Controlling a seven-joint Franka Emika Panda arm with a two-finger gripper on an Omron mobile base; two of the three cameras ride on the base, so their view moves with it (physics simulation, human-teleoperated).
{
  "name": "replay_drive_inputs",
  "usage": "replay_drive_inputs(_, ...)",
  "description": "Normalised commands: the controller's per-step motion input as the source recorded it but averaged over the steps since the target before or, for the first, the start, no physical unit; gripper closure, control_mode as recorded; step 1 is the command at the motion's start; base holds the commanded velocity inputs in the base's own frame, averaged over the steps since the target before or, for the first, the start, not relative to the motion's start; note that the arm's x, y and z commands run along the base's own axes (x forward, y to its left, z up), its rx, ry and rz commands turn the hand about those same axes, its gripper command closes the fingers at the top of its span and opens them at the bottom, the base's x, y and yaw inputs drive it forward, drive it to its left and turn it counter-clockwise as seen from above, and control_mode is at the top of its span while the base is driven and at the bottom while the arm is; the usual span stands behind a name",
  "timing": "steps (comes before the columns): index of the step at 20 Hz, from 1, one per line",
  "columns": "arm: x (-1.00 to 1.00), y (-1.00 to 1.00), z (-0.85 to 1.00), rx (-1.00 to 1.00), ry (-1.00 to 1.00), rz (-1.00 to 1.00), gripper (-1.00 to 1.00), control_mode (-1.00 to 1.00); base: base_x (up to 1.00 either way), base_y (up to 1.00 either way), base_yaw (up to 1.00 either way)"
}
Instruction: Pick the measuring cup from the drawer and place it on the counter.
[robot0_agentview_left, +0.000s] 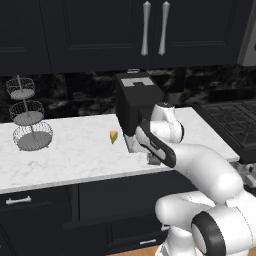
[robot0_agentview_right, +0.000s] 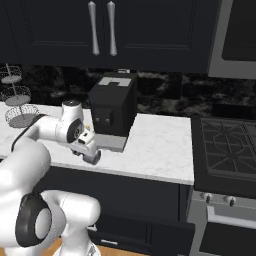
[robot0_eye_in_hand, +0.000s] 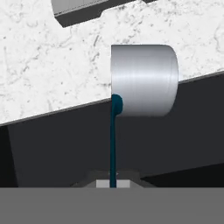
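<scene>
In the hand view the measuring cup (robot0_eye_in_hand: 144, 81) is a grey metal cylinder lying sideways, its thin teal handle (robot0_eye_in_hand: 113, 144) running down into my gripper (robot0_eye_in_hand: 113, 183), which is shut on the handle's end. The cup hangs over the front edge of the white marble counter (robot0_eye_in_hand: 48, 78), half over marble and half over the drawer's dark panel (robot0_eye_in_hand: 52, 144) below. In the base views my gripper (robot0_agentview_left: 153, 159) (robot0_agentview_right: 93, 157) sits at the counter's (robot0_agentview_left: 75, 150) front edge, just before the coffee machine. Below that edge is the wide black drawer (robot0_agentview_left: 117, 200).
A black coffee machine (robot0_agentview_left: 137, 102) (robot0_agentview_right: 114, 110) stands right behind the hand. A yellow cheese wedge (robot0_agentview_left: 114, 136) lies to its left, and a wire tiered stand (robot0_agentview_left: 29, 117) at the counter's left end. The dark stovetop (robot0_agentview_right: 225, 150) lies to the right.
</scene>
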Motion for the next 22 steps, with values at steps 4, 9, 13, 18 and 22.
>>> replay_drive_inputs(4,1.0,0.04,0.03,-0.05,-0.06,0.04,1.0,-1.0,0.0,0.0,0.0)
replay_drive_inputs(9,0.74,0.34,0.0,0.0,-0.2,0.03,1.0,-1.0,0.0,0.0,0.0)
replay_drive_inputs(13,-0.12,0.68,0.0,0.0,-0.2,0.01,1.0,-1.0,0.0,0.0,0.0)
replay_drive_inputs(18,-0.14,0.68,0.0,0.0,-0.21,0.05,1.0,-1.0,0.0,0.0,0.0)
replay_drive_inputs(22,0.04,0.69,0.0,-0.07,-0.2,0.22,1.0,-1.0,0.0,0.0,0.0)
